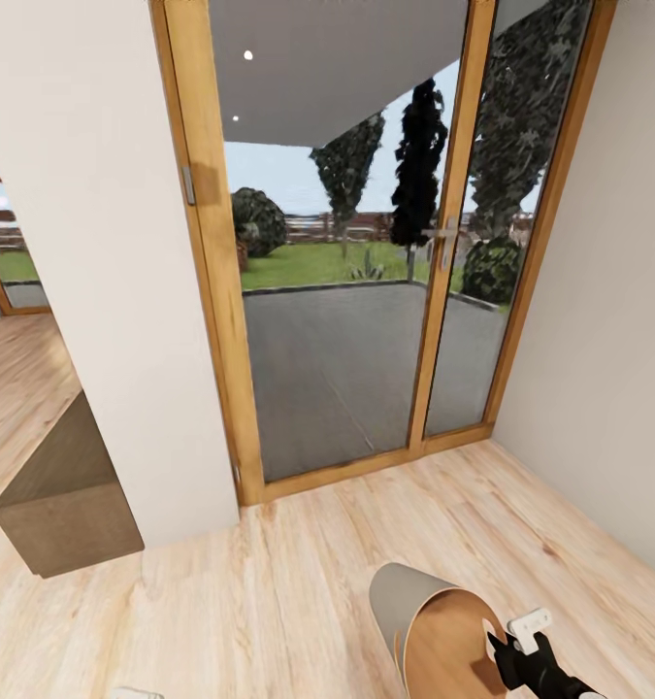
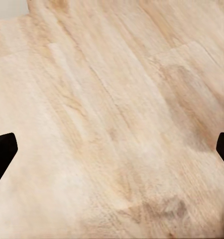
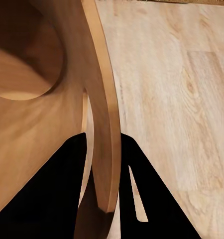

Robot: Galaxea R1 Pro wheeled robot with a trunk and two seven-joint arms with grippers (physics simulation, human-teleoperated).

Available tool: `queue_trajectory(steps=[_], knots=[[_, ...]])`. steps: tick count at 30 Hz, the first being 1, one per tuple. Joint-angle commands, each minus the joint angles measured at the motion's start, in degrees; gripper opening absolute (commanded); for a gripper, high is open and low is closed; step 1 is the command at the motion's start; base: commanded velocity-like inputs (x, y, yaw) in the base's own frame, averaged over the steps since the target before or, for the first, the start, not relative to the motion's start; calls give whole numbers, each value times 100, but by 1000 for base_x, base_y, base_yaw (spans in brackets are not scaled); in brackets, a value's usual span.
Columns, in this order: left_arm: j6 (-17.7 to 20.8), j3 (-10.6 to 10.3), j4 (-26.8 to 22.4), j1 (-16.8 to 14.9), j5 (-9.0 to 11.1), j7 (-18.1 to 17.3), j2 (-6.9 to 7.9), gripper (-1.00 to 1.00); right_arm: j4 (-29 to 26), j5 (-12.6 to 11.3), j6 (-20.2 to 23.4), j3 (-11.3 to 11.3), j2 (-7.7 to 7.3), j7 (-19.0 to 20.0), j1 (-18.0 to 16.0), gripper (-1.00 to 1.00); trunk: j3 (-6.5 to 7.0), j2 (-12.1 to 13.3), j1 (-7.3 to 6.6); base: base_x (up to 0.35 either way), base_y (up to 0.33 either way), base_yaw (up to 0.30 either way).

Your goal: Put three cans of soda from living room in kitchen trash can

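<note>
Right gripper [image 3: 103, 199] pinches the trash can [image 1: 419, 621] rim, one finger inside, one outside; bin tilted, mouth facing the camera. Left gripper [image 2: 112, 149] spread wide over plank floor [image 2: 112, 99].

Grey tash can [image 1: 405, 592], coppery inside; pale wood-plank floor [image 1: 269, 592]

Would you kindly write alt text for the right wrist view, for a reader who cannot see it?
The right gripper clamps the rim of the trash can, one dark finger inside its coppery-brown interior and one outside. Light wood-plank floor lies beyond the rim.
</note>
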Motion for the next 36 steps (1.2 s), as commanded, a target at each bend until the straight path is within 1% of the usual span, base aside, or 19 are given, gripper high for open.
queue_trajectory(steps=[1, 3, 4, 8, 16, 26, 36], knots=[[2, 1, 1, 0, 1, -74, 2, 100, -12, -27, 2, -66, -1, 52, -3, -100, 19, 41, -23, 0, 0, 0], [5, 2, 1, 0, 1, -144, 3, 100, -12, -27, -19, -65, -1, 52, -3, -100, 55, 122, -67, 0, 0, 0], [5, 3, 1, 0, 0, -211, 2, 100, -8, -27, -111, -65, -2, 52, -3, -100, 73, 162, -89, 0, 0, 0], [8, 3, 1, 0, 0, -267, 1, 100, -5, -27, -206, -65, -3, 52, -3, -100, 145, 322, -177, 0, 0, 0], [23, 4, 30, 0, -1, -468, 4, 100, -7, -27, -257, -60, 20, 54, -3, -100, 288, 643, -352, 0, 0, 0], [14, 3, 37, 0, -9, -464, 1, 100, -22, -20, -253, -48, 56, 55, -3, -100, 468, 1044, -572, 0, 0, 0], [0, 3, 36, 0, -6, -432, 1, 100, -33, -36, -253, -57, 50, 78, 20, -100, 648, 1445, -792, 0, 0, 0]])
